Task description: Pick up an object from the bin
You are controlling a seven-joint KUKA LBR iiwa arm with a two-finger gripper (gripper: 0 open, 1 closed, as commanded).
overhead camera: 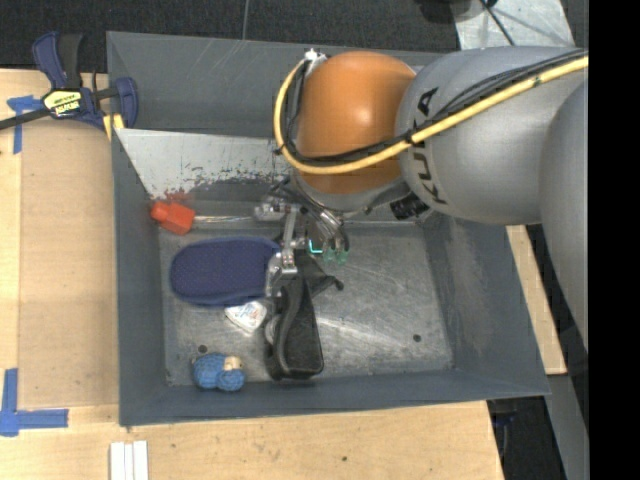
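Orange cover (pixel 350 118) tops the hand (pixel 288 264), grip unclear, just beside the black pouch (pixel 298 340).

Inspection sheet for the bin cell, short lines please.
Surface: bin floor scuffed, bare on the right.
Job's things: blue pad, black thing and white scrap, mid-left, nearest the gripper.
Clutter: orange-capped tube back left; blue lump front left.
Grippers: gripper low at the pad's right end.
Cables: yellow cable along the arm.
Surroundings: dark mat behind the bin.
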